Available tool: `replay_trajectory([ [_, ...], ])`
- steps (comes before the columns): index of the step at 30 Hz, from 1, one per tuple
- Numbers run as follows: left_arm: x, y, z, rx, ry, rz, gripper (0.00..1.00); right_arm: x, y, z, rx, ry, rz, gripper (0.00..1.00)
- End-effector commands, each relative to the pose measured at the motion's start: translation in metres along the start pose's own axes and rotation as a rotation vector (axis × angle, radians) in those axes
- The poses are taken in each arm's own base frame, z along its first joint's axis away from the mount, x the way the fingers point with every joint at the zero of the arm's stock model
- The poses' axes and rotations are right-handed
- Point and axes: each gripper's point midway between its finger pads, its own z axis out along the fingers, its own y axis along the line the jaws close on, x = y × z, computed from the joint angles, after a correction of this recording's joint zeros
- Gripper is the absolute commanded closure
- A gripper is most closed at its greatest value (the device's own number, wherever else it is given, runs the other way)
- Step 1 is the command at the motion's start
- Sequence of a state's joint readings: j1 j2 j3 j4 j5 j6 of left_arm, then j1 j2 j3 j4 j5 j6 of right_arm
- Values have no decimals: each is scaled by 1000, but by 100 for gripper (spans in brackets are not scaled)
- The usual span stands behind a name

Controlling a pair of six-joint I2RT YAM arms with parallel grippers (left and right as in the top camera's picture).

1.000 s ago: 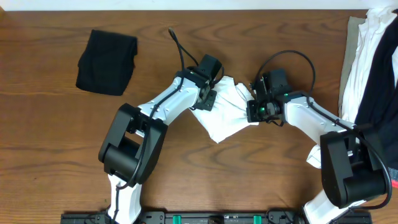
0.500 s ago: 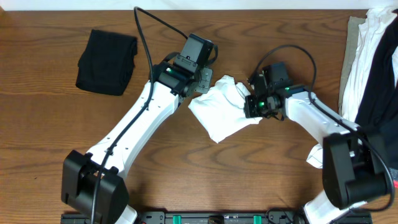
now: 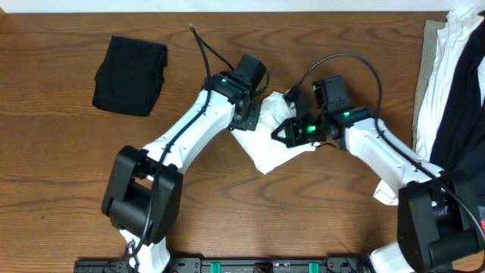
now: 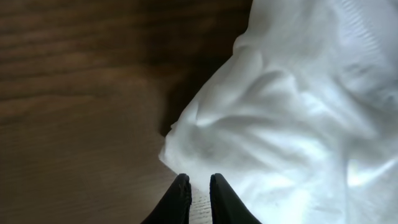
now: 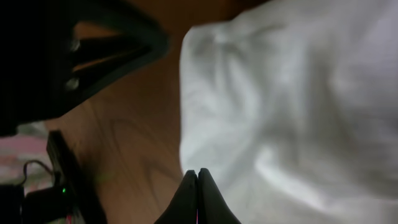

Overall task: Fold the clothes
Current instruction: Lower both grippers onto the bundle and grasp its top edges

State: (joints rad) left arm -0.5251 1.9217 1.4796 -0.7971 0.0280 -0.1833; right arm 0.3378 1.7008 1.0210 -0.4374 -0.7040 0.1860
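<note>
A white T-shirt (image 3: 273,152), folded into a small crumpled bundle, lies at the table's middle between both arms. My left gripper (image 3: 252,121) sits at its upper left edge. In the left wrist view the gripper (image 4: 200,180) shows only a narrow slit between its tips, over the shirt's (image 4: 280,124) rim, with nothing clamped. My right gripper (image 3: 278,134) reaches in from the right, raised over the bundle. The right wrist view has that gripper (image 5: 198,174) shut, tips pressed together at the white fabric's (image 5: 292,112) edge, holding nothing.
A folded black garment (image 3: 130,74) lies at the far left. A heap of white and dark clothes (image 3: 447,76) hangs at the right edge. A scrap of white cloth (image 3: 383,193) shows by the right arm's base. Cables arc above both wrists.
The left arm swung up and away, then came back to the shirt's upper left edge with its jaws slightly parted. The right gripper lifted and moved left above the bundle.
</note>
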Motion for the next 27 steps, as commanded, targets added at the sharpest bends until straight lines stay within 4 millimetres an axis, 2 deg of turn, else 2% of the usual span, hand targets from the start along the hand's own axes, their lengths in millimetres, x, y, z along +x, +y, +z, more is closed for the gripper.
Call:
replay_trajectory([
  [1, 6, 1, 10, 6, 36, -10, 86, 22, 5, 18, -40, 62, -7, 99],
  [5, 6, 1, 12, 3, 37, -9, 86, 39, 4, 29, -46, 82, -2, 99],
  [13, 4, 1, 12, 5, 27, -10, 86, 74, -27, 48, -29, 84, 130, 99],
  [18, 4, 1, 14, 6, 24, -10, 86, 92, -38, 56, -15, 121, 225, 99],
  [27, 27, 6, 38, -6, 70, -10, 86, 96, -43, 61, -9, 134, 267, 99],
])
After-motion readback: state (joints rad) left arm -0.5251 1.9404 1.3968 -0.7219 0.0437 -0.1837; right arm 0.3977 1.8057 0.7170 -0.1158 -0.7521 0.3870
